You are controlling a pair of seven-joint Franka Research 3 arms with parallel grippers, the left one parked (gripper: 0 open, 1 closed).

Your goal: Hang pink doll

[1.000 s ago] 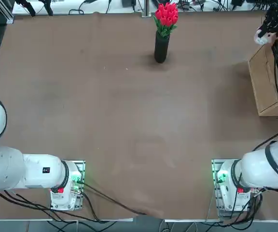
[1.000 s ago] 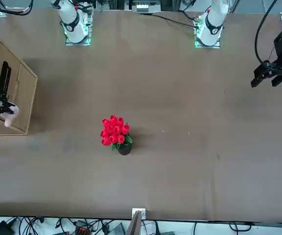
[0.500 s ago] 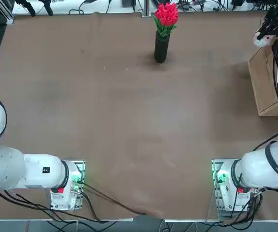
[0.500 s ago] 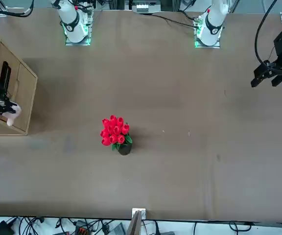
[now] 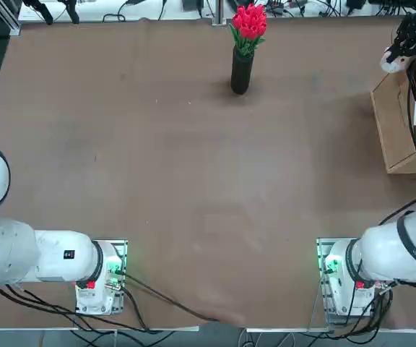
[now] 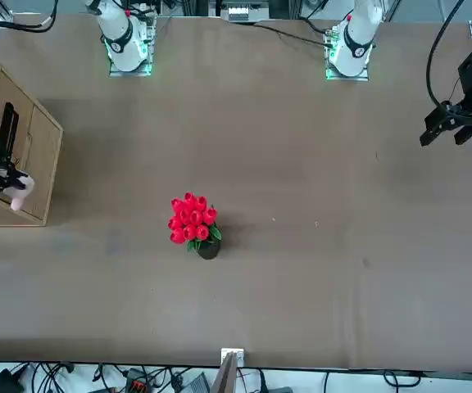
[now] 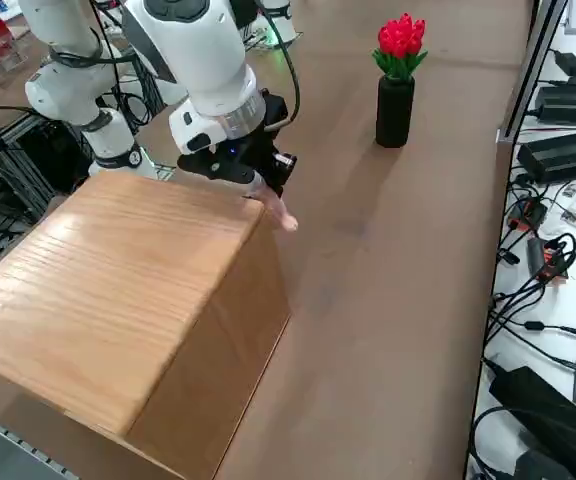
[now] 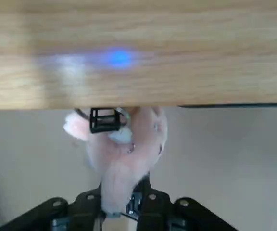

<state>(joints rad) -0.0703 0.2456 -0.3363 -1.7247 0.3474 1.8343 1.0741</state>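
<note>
Right side view: looks down across the brown tabletop (image 7: pixel 398 300) to the wooden box (image 7: pixel 118 290) at its edge. Shows the right gripper (image 8: pixel 119 195) just beside the box, clenched on the pink doll (image 8: pixel 141 139), dangling over the table near the box's corner. Also takes in, well apart, red tulips (image 7: pixel 401 38) in an upright black vase (image 7: pixel 395 112). In right wrist view, catches a small black buckle (image 8: pixel 105 120) against the plush.

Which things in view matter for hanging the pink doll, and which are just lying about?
Part of the job:
- pink doll
- right gripper, shut on the doll
- wooden box, with the doll at its edge; probably where it gets hung

Just lying about:
- red tulips
- black vase holding them
</note>
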